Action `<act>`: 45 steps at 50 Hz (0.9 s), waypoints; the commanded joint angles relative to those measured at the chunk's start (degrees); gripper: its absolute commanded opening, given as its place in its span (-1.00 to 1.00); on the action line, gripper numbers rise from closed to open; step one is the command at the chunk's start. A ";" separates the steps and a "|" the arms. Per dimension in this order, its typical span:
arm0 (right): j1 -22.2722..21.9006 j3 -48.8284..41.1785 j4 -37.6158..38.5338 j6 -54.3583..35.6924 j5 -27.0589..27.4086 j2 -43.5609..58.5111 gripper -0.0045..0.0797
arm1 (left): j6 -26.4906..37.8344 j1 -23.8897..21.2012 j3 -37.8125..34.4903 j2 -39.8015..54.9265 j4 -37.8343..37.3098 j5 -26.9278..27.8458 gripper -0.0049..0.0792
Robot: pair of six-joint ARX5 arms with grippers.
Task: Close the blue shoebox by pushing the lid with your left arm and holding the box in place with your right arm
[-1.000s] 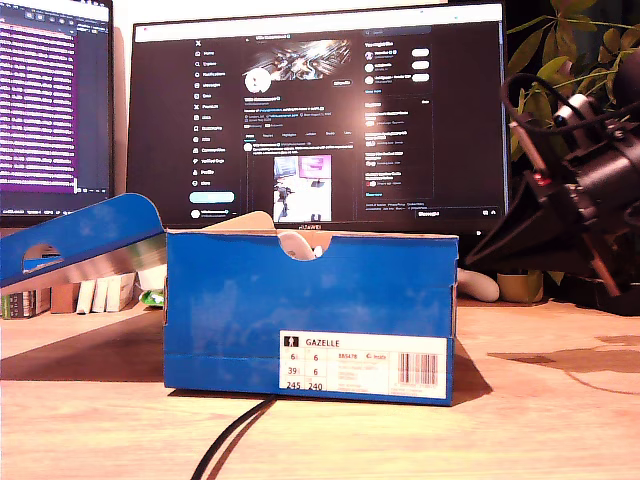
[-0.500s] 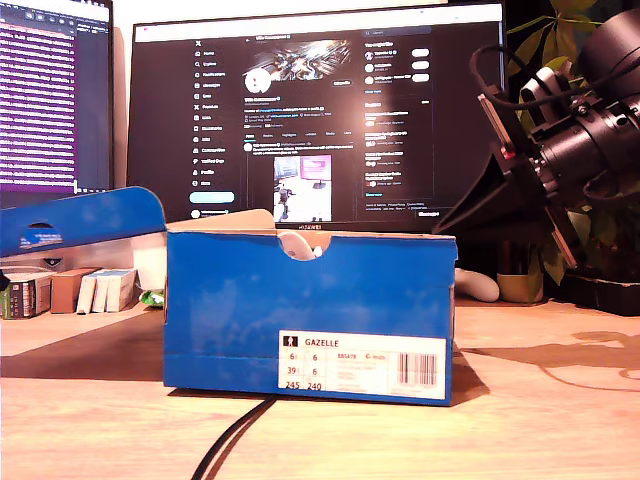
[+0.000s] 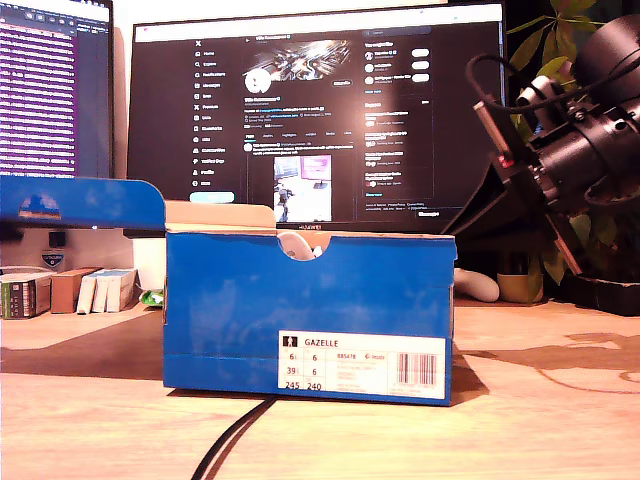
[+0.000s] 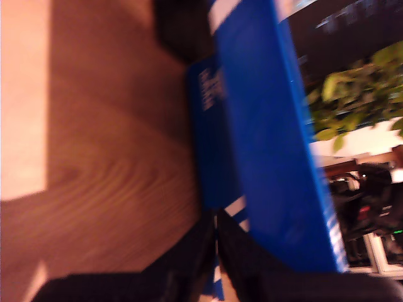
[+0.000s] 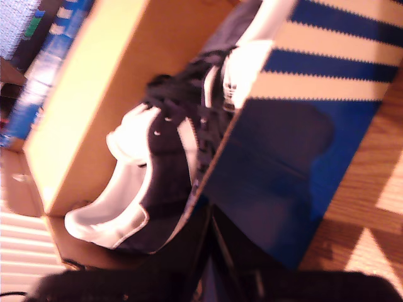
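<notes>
The blue shoebox (image 3: 310,290) stands mid-table on the wooden table (image 3: 540,420), label facing the exterior view. Its blue lid (image 3: 80,203) juts out about level at the exterior view's left. In the first wrist view my first gripper (image 4: 216,221) is shut, its tips against the lid (image 4: 271,126); the lid hides it in the exterior view. My second gripper (image 5: 211,214) is shut, hovering at the box rim above dark-and-white shoes (image 5: 164,170) and the striped side wall (image 5: 277,151). Its arm hangs at the exterior view's right, with my second gripper (image 3: 470,215) just above the box's corner.
Two lit monitors (image 3: 320,110) (image 3: 50,90) stand behind the box. A plant (image 3: 560,60) is at the exterior view's back right, with small books (image 3: 60,290) at the left. A black cable (image 3: 235,445) runs from under the box toward the front edge.
The lid has swung up from a downward slope to about level. The arm at the exterior view's right rose and moved slightly toward the box.
</notes>
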 commanded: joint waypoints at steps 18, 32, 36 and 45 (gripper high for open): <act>3.10 0.42 0.22 -0.42 1.99 1.05 -0.92 | 0.17 -5.31 7.65 -4.20 -5.53 4.72 -0.93; 3.10 0.42 0.20 -0.39 1.90 1.05 -0.92 | -0.15 -13.20 11.80 -11.58 -7.43 4.96 -0.93; 3.10 0.42 0.20 -0.39 1.90 1.05 -0.92 | -1.70 -15.72 12.90 -13.18 -7.39 4.76 -0.93; 3.04 0.42 0.20 -0.39 1.88 1.05 -0.92 | -3.04 -22.95 14.01 -14.19 -7.39 -0.70 -0.93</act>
